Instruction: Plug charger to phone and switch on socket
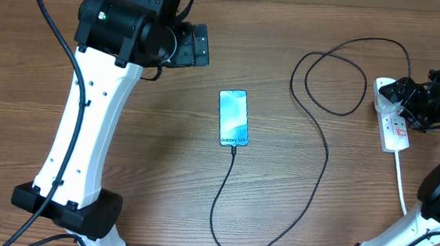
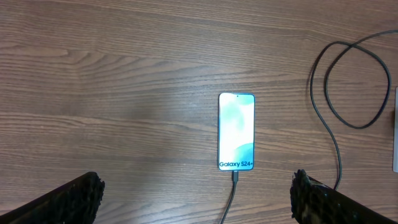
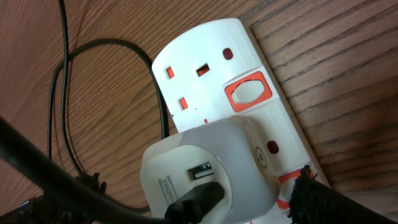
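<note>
The slim, glossy phone [image 1: 233, 118] is lying flat mid-worktop [image 1: 161, 173]. The thin black charger [image 1: 326, 159] is sitting in its near end and looping to the white plastic socket [image 1: 393, 127]. There the right tool [image 3: 196, 186] is hovering, fingers spread either side of a rounded white adapter [image 3: 211, 168], gripping nothing. The left tool [image 2: 196, 199] is hanging wide apart, empty.

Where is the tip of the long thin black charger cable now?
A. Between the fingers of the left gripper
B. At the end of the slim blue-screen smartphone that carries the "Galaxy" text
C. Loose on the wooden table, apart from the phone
B: in the left wrist view, the thin black charger cable runs straight into the slim blue-screen smartphone at its "Galaxy" end.
</note>
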`<move>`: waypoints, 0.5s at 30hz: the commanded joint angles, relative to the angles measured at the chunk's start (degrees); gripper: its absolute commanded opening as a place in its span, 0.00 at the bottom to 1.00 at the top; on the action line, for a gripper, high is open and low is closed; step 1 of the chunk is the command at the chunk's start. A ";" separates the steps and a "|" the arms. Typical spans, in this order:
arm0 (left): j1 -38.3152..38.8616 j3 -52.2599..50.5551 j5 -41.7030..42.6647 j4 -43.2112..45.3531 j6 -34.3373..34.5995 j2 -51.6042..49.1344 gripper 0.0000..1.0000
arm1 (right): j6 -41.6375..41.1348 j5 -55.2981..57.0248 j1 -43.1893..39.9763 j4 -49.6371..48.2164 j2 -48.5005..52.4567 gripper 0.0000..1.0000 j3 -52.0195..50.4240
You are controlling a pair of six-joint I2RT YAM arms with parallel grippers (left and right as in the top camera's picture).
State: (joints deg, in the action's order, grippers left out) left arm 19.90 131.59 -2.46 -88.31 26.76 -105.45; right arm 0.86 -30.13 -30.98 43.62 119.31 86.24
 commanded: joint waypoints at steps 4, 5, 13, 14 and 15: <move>-0.04 -0.33 -1.11 0.07 -1.05 -0.31 1.00 | -0.81 -3.69 1.84 1.55 0.52 1.00 -0.79; -0.04 -0.33 -1.11 0.07 -1.05 -0.31 1.00 | -0.81 -3.69 1.92 1.62 0.52 1.00 -0.79; -0.04 -0.33 -1.11 0.07 -1.07 -0.31 1.00 | -0.79 -3.41 3.50 1.73 0.52 1.00 -0.81; -0.04 -0.33 -1.11 0.07 -1.07 -0.31 1.00 | -0.79 -3.41 3.52 1.70 0.57 1.00 -0.79; -0.04 -0.33 -1.09 0.07 -1.07 -0.31 1.00 | -0.81 -3.41 3.50 1.75 0.63 1.00 -0.79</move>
State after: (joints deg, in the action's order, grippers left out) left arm 19.90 131.59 -2.46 -88.31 26.74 -105.45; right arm 0.93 -30.76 -30.06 44.07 119.11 86.26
